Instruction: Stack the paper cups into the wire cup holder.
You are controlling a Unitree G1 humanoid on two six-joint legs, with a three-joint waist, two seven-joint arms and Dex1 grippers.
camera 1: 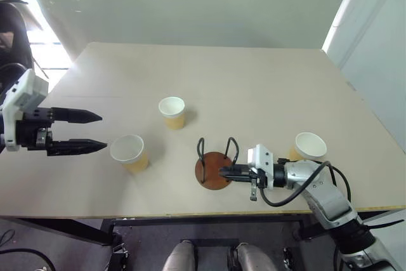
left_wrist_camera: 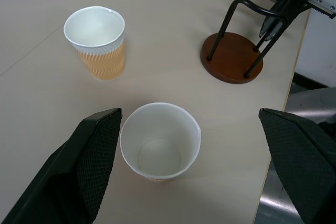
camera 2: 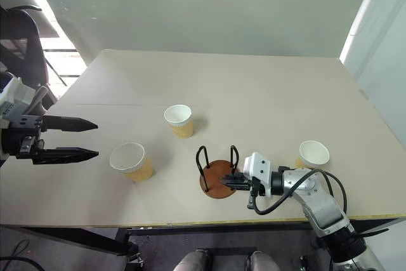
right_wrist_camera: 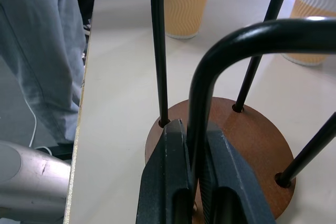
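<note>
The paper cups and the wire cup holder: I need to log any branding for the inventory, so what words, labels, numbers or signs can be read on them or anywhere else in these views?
None can be read.
The paper cups: a wavy tan pattern, no lettering.
The wire cup holder: plain disc base and dark wire loops, no label.
The table: bare, no markings.
</note>
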